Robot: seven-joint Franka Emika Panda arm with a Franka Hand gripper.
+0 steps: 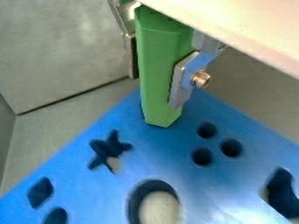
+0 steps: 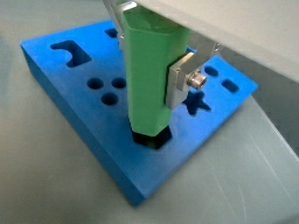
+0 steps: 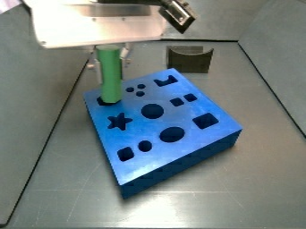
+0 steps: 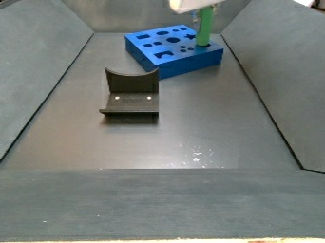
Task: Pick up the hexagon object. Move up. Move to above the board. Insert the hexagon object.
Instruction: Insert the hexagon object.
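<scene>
My gripper (image 2: 152, 61) is shut on the hexagon object (image 2: 149, 79), a tall bright green peg held upright between the silver fingers (image 2: 179, 80). The peg also shows in a wrist view (image 1: 162, 74) and in both side views (image 3: 110, 76) (image 4: 202, 30). Its lower end is at the mouth of a dark hole (image 2: 149, 137) near a corner of the blue board (image 2: 70, 98). I cannot tell how deep it sits. The board shows in a wrist view (image 1: 70, 175) and in both side views (image 3: 180, 165) (image 4: 159, 59), with star, round and square holes.
A dark arch-shaped block (image 3: 189, 58) stands on the grey tray floor behind the board; it also shows in a side view (image 4: 129, 95), close to the board. Sloping tray walls (image 4: 38, 104) enclose the floor.
</scene>
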